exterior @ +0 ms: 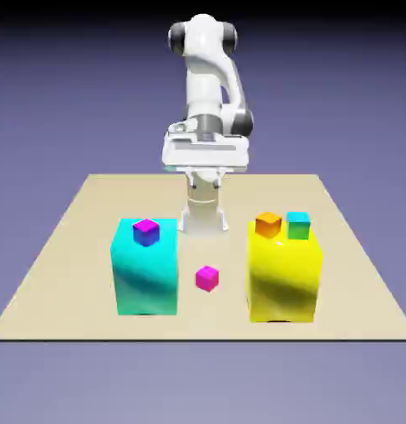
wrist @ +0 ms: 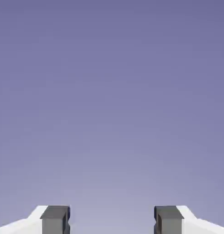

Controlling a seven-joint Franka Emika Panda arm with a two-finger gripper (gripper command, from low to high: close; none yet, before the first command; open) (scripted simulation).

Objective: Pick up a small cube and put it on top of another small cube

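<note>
Exterior view: going from the picture's left to its right, a big teal block [exterior: 145, 277] stands on the tan counter [exterior: 65, 248]. On top of it sits the tiny cube with blue-purple sides and a pink top [exterior: 146, 232]. This block is in front of the hand and off to the view's left of it. Next comes the tiny all-pink cube [exterior: 207, 278]. It rests on the counter by itself, between the two big blocks and touching neither. It lies in front of the hand [exterior: 205, 175] and lower down, well apart from it. Then comes a big yellow block [exterior: 284, 277], in front of the hand and off to the view's right. Two small cubes sit on top of it, just beside each other: an orange cube [exterior: 268, 223] and a teal cube [exterior: 298, 225].

The white arm [exterior: 208, 74] stands at the back of the counter, with the hand held up high.

Hand view: two grey fingertips [wrist: 55, 219] show at the bottom, far apart. The hand is wide open, and only the plain blue-violet backdrop [wrist: 112, 100] shows between them.
</note>
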